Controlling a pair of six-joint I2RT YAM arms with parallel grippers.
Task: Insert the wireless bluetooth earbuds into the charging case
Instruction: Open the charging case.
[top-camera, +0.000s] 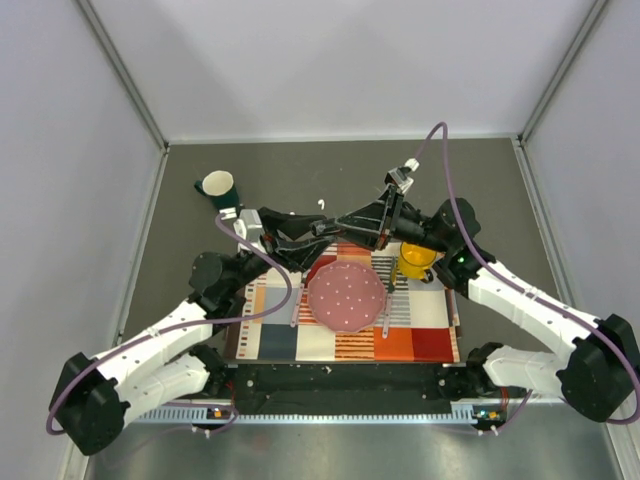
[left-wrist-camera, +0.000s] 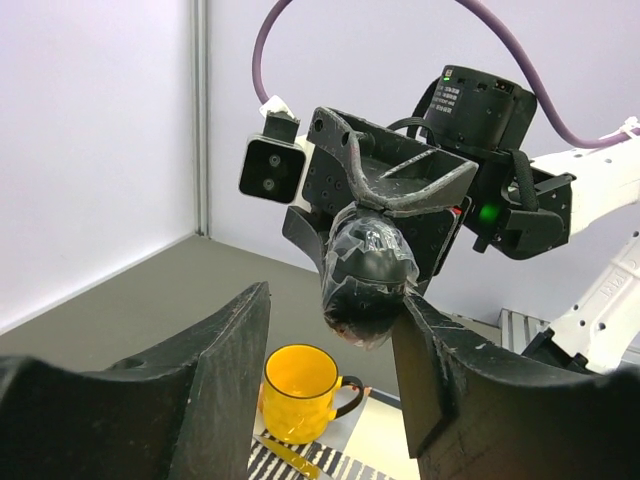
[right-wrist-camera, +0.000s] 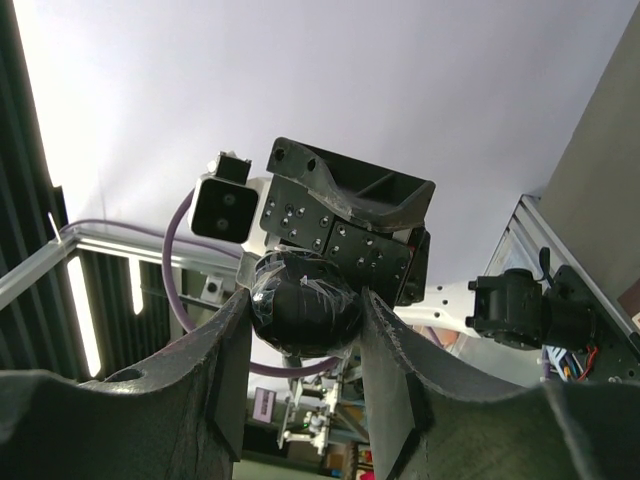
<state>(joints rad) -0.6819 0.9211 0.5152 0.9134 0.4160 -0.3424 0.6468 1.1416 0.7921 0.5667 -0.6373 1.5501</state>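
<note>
Both arms meet above the patterned mat. My right gripper (right-wrist-camera: 305, 298) is shut on a small black oval object (right-wrist-camera: 303, 301) wrapped in clear tape; its fingers touch both sides. In the left wrist view that object (left-wrist-camera: 368, 272) hangs at the tip of the right gripper (left-wrist-camera: 395, 190). It touches the right finger of my left gripper (left-wrist-camera: 335, 300), whose jaws stand partly open. In the top view the left gripper (top-camera: 316, 231) and right gripper (top-camera: 347, 222) are tip to tip. A tiny white speck (top-camera: 322, 203), perhaps an earbud, lies on the grey table behind them. The charging case is not in view.
A yellow mug (top-camera: 417, 258) stands on the mat (top-camera: 425, 338) and also shows in the left wrist view (left-wrist-camera: 297, 392). A pink dotted plate (top-camera: 346, 296) lies mid-mat with cutlery (top-camera: 294, 305) beside it. A green-and-white cup (top-camera: 218, 186) stands at the back left.
</note>
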